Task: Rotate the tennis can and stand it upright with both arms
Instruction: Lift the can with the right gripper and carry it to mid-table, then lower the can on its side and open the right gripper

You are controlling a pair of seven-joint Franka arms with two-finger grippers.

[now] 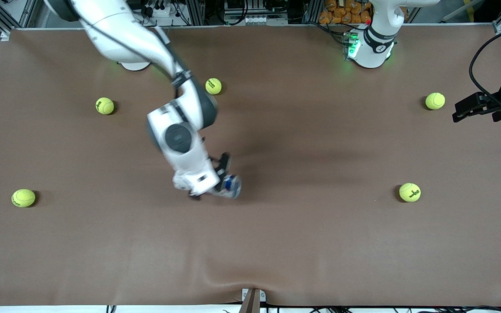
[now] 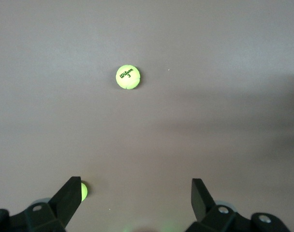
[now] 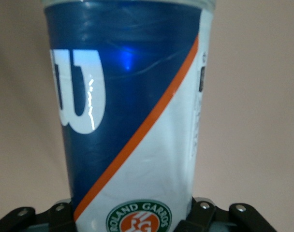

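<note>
The right arm's black two-finger gripper (image 1: 223, 176) holds the slim clear-plastic tennis can with the white and dark blue label and white "W" logo (image 3: 132, 121) near the middle of the brown tabletop (image 1: 302, 243); its fingers pinch the can at the end with the round green emblem, one on each side, and the tube runs away from them between the two.

To do this step well, in my judgement, the grip should stay firm while the wrist turns the can toward vertical; the clear wall looks slick, so a slow turn is safer than a quick one; the base should meet the tabletop flat before any release, or the tall tube may tip.

In the front view only the can's blue and white end (image 1: 232, 186) shows past the right wrist, well above the tabletop.

The left arm's black gripper (image 2: 136, 200) waits above the left arm's end of the tabletop, fingers spread wide and empty, over bare cloth with a yellow-green tennis ball (image 2: 127, 77) below it.
</note>
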